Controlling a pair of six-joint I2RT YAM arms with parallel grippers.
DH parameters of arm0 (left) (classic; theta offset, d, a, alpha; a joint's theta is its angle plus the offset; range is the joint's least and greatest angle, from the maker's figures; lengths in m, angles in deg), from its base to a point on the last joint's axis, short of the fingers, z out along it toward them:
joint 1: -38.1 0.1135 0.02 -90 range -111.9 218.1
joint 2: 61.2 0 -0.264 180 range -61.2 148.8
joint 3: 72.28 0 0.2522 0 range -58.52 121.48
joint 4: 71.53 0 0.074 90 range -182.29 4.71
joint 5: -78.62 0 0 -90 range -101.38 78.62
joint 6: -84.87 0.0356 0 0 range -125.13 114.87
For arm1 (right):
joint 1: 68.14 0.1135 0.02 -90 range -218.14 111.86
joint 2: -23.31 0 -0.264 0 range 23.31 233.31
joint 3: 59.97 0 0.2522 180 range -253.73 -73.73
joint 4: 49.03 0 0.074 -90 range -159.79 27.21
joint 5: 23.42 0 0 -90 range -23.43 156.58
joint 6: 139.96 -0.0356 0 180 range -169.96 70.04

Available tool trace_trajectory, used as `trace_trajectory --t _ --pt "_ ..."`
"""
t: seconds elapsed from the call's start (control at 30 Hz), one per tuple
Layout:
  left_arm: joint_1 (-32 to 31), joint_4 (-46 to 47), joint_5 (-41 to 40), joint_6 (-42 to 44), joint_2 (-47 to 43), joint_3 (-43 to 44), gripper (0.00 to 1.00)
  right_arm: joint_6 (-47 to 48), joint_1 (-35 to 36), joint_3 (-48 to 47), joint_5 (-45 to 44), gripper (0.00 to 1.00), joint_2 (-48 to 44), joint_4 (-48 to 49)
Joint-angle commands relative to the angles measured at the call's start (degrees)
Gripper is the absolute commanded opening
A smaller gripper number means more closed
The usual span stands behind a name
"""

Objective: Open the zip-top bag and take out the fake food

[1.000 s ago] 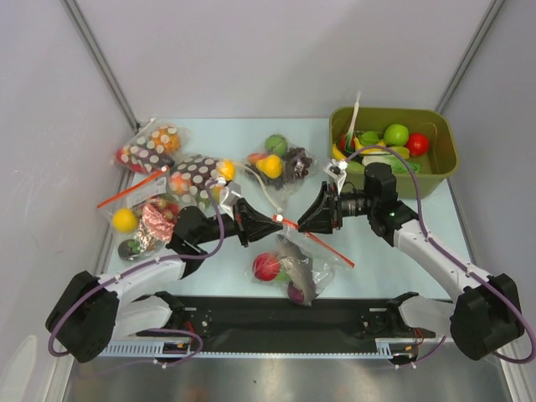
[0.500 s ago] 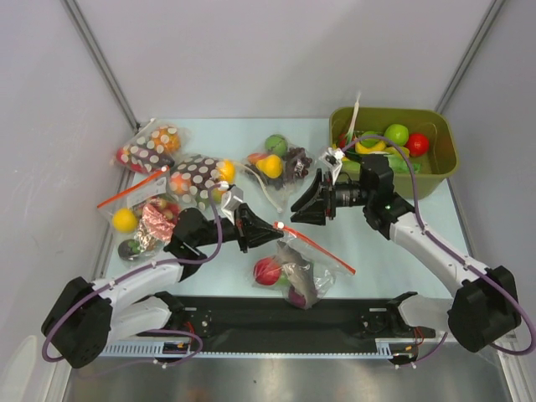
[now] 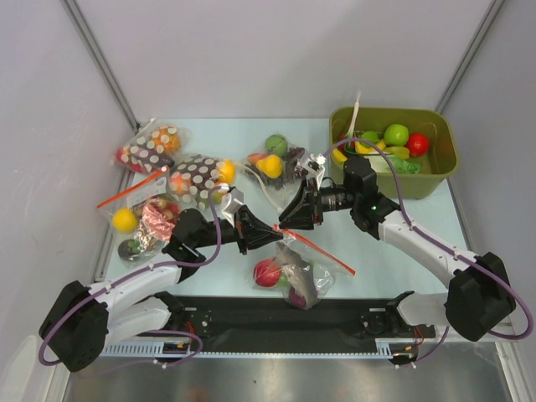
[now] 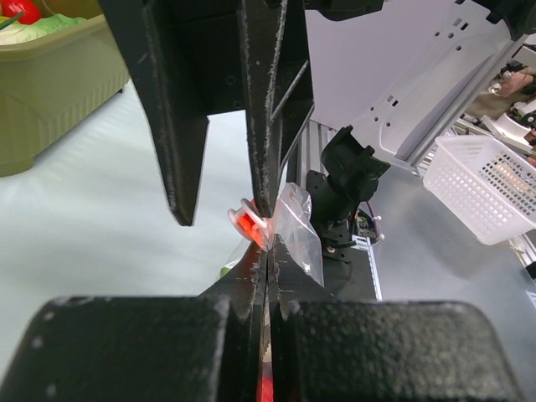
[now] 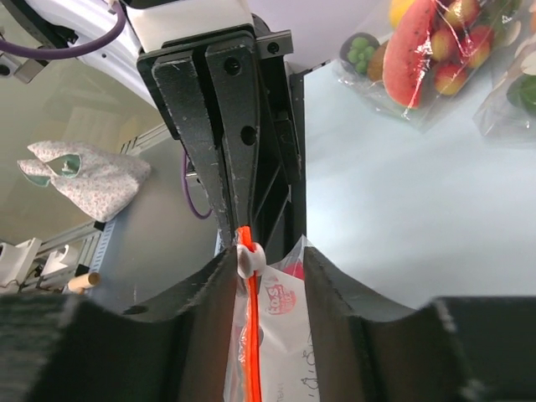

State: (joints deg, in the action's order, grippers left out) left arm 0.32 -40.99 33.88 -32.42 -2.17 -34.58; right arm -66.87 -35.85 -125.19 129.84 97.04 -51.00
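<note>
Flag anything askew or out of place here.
Only the zip-top bag: the left gripper pinches its zip corner and holds it raised, so the bag hangs tilted with the fake food slumped at the low end. Nothing has spilled.

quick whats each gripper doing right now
left gripper: closed on the zip-top bag, at its red strip.
right gripper: open, fingers either side of the white slider.

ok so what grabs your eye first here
The two tools tip to tip mid-table: the left tool shut on the bag at its red zip, the right tool open astride the white slider. Then the green bin of toy fruit, far right.
</note>
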Motion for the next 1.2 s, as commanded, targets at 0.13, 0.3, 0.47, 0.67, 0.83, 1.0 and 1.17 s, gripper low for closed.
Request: trace_trajectory --t 0.13,0.3,0.47,0.67,0.83,1.0,1.17 --pt "-0.54 0.27 0.1 2.24 -1.02 1.19 0.0 -0.85 0.67 -2.33 1.86 0.29 0.44 3.5" --pt "-0.54 0.36 -0.34 2.33 -1.19 0.93 0.0 -0.76 0.84 -2.24 3.7 0.21 0.71 3.41" --pt "-0.54 0.18 -0.17 2.42 -1.28 1.1 0.0 0.12 0.93 -2.06 4.15 0.34 1.06 1.92" --pt "-0.54 0.0 -0.26 2.5 -1.19 1.19 0.0 0.03 1.1 -2.24 4.94 0.38 1.15 2.01" --pt "-0.63 -0.08 -0.34 2.59 -1.19 1.19 0.0 -0.23 1.37 -2.33 5.55 0.36 1.67 2.18" --pt "-0.63 -0.35 -0.52 2.77 -1.11 1.19 0.0 -0.85 1.98 -2.41 6.26 0.32 2.47 3.24" --pt "-0.63 -0.61 -0.61 2.94 -1.28 1.1 0.0 -0.85 1.9 -2.33 5.82 0.19 1.94 3.5"
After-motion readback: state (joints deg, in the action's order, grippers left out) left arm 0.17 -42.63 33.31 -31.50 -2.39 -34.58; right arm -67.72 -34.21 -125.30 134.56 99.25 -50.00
